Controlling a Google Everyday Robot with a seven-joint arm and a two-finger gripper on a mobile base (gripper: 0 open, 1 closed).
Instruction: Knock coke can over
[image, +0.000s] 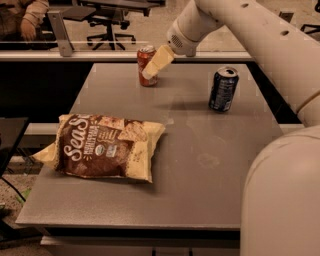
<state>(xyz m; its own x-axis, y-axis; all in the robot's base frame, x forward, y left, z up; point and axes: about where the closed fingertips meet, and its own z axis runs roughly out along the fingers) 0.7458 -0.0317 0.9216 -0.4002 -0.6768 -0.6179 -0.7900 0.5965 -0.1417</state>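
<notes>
The coke can (145, 64) is a small red-orange can with a silver top rim. It stands upright near the far edge of the grey table (200, 165), left of centre. My gripper (151, 71) has pale cream fingers and hangs from the white arm coming in from the upper right. Its tip is in front of the can and overlaps it in view.
A dark blue can (223, 89) with a silver top stands upright to the right of the coke can. A brown and cream chip bag (102, 146) lies flat on the near left of the table. My white arm (280, 55) fills the right side. Office chairs stand beyond a rail.
</notes>
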